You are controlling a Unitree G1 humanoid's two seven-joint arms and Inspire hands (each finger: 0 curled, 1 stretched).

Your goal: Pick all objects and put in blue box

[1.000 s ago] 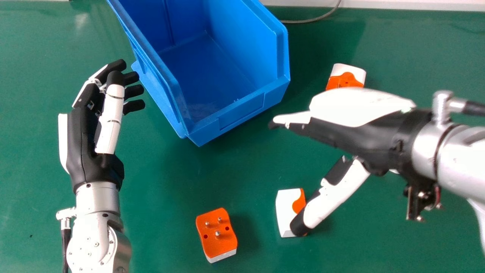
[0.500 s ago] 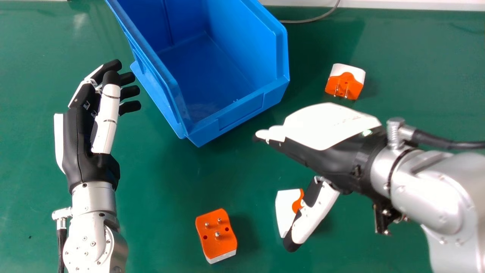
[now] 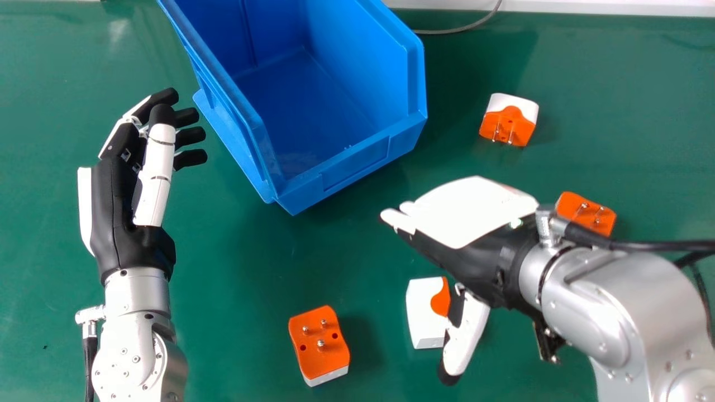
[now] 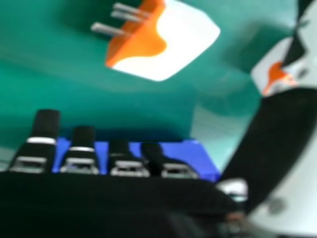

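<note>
The pins-up adapter (image 3: 319, 349) lies nearest on the green table (image 3: 240, 346); just past it sits the white-sided adapter (image 3: 424, 312), under the empty right hand (image 3: 475, 240), whose fingers are straight. They look light, stiff and a little slippery: I'd pinch the plastic sides, clear of the pins. Beyond are a third adapter (image 3: 586, 213), the relaxed, empty left hand (image 3: 128, 206), the blue box (image 3: 357, 164) and the far adapter (image 3: 509, 120).

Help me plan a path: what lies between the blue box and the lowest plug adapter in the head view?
The head view shows bare green tabletop between box and adapter.
</note>
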